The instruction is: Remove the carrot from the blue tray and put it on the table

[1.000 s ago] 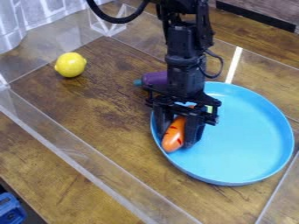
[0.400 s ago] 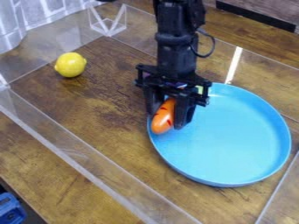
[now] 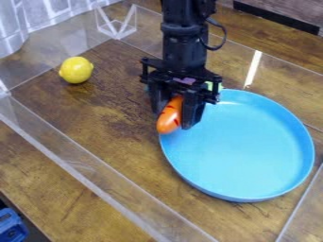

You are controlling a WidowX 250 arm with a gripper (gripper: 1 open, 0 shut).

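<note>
Camera view from the table's corner: the gripper point(image 3: 176, 112) points straight down, its jaws clamped on the carrot point(image 3: 168, 118). Carrot hangs above the far-left rim of the blue tray point(image 3: 252, 151); a lemon point(image 3: 76, 70) sits well off to its left.

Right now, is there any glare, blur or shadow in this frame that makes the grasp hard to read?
Camera view: a bright streak of glare lies on the table just behind the blue tray; the clear plastic walls reflect light softly; the hand is dark and slightly soft, hiding part of the carrot, though its orange end shows; the lemon is evenly lit.
</note>
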